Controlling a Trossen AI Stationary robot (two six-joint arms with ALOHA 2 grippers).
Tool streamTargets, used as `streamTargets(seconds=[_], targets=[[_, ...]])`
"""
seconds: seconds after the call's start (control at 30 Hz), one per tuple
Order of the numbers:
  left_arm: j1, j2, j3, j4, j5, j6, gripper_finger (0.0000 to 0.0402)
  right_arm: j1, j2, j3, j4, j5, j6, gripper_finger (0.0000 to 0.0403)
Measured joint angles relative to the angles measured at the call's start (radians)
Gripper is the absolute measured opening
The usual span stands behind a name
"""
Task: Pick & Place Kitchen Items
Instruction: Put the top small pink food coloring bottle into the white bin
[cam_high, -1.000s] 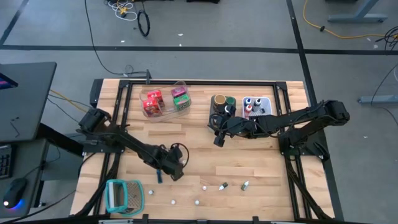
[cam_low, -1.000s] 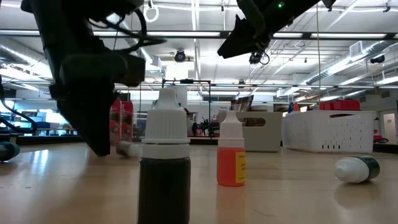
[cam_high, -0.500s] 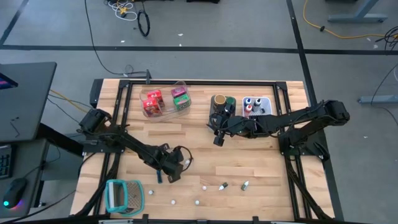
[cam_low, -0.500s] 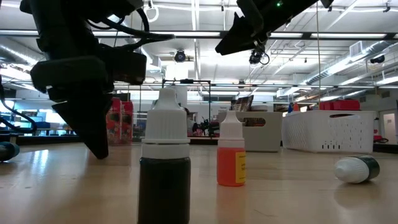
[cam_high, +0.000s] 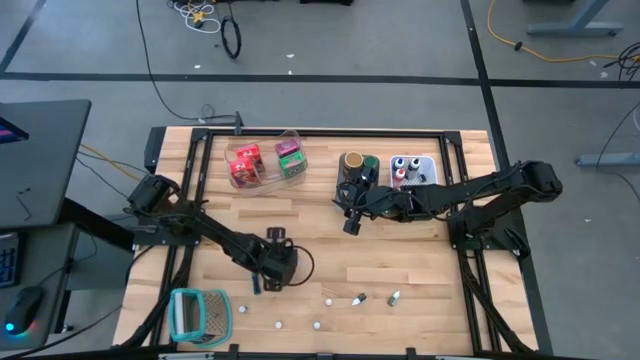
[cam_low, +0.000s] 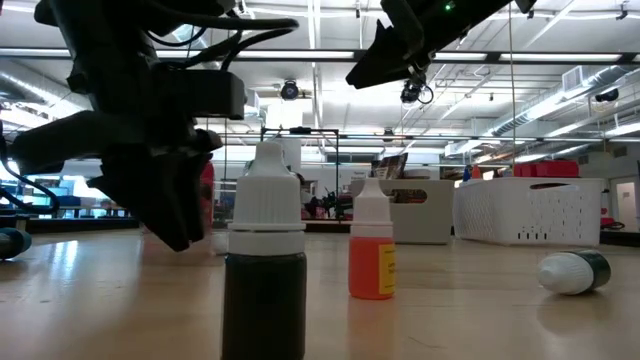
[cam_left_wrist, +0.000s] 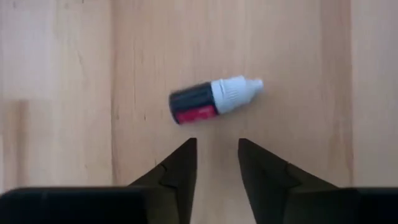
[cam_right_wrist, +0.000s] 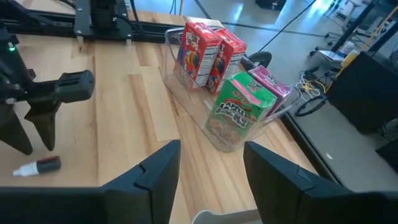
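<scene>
Fingers: left (cam_left_wrist: 214, 163) parted, empty, above lying dropper bottle (cam_left_wrist: 214, 99) | right (cam_right_wrist: 210, 168) parted, empty

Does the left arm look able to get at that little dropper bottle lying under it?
Probably yes: the left tool hangs open right by the lying bottle, with only bare wood between.

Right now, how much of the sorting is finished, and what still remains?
Done: red and green cereal boxes sit in the clear bin; bottles fill the white bin. In hand: nothing; the left tool hovers open beside a lying red-labelled dropper bottle. Left: small bottles near the front edge.
</scene>
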Motion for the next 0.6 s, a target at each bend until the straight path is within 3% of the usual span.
streamTargets(seconds=[0.33,0.6], targets=[[0.000,0.000,0.002,0.002,-0.050,0.140,0.0212,0.000,0.000,0.000,0.000,0.000,-0.016,0.0188],[0.005,0.000,0.073,-0.027,-0.009,0.112,0.0235,0.000,0.000,0.000,-0.001,-0.001,0.008,0.0188]])
